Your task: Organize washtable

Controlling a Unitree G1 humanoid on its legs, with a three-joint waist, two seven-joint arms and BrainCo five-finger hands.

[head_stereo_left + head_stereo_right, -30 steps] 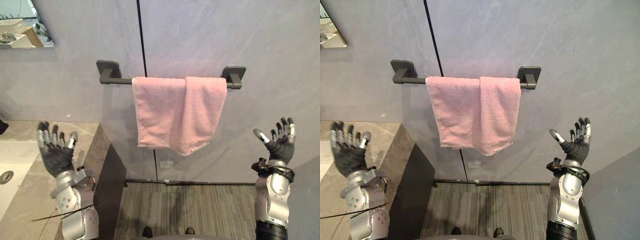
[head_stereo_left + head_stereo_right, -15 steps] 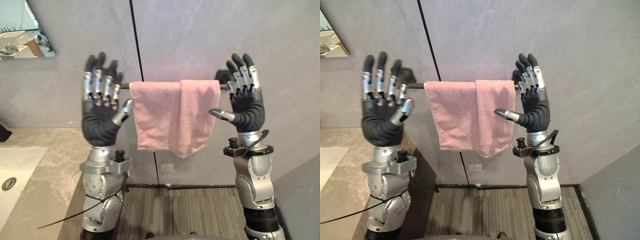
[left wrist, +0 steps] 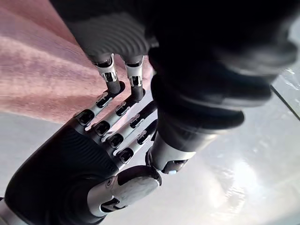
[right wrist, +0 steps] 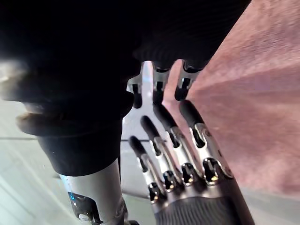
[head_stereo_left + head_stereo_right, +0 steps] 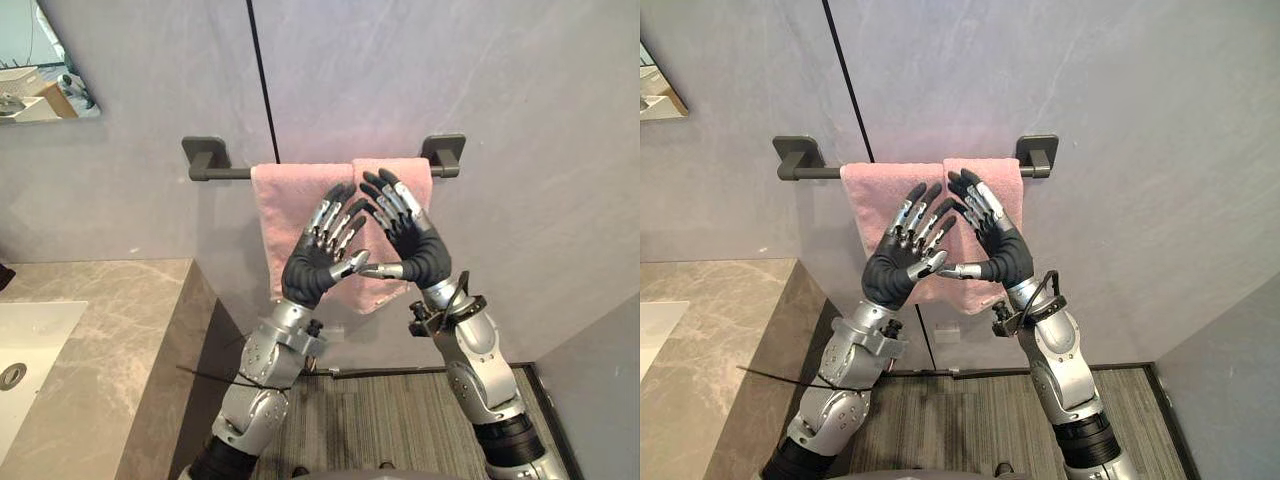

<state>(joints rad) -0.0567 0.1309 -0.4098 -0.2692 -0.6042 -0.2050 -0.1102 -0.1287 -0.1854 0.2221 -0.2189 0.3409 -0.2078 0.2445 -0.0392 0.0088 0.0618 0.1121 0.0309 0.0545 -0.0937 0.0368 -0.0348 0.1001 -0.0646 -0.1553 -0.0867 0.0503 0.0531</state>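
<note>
A pink towel (image 5: 290,200) hangs folded over a dark wall bar (image 5: 215,172). Both hands are raised in front of its middle. My left hand (image 5: 312,268) and right hand (image 5: 420,255) are open with straight fingers, palms facing each other. Their fingertips and thumbs meet in a tent shape. Neither hand holds the cloth, and I cannot tell whether the fingers touch it. The left wrist view shows the towel (image 3: 42,79) behind the crossing fingers, with the right hand (image 3: 51,183) facing my own. The right wrist view shows the same cloth (image 4: 262,103).
A grey stone counter (image 5: 100,330) with a white sink (image 5: 25,350) lies at the left, its corner near my left arm. A mirror (image 5: 40,70) hangs at the upper left. Striped flooring (image 5: 370,410) lies under the towel, and a grey wall rises behind.
Both hands have swung inward from beside the towel's two edges and dropped a little. They now meet fingertip to fingertip in front of it. The towel has not moved on the bar.
</note>
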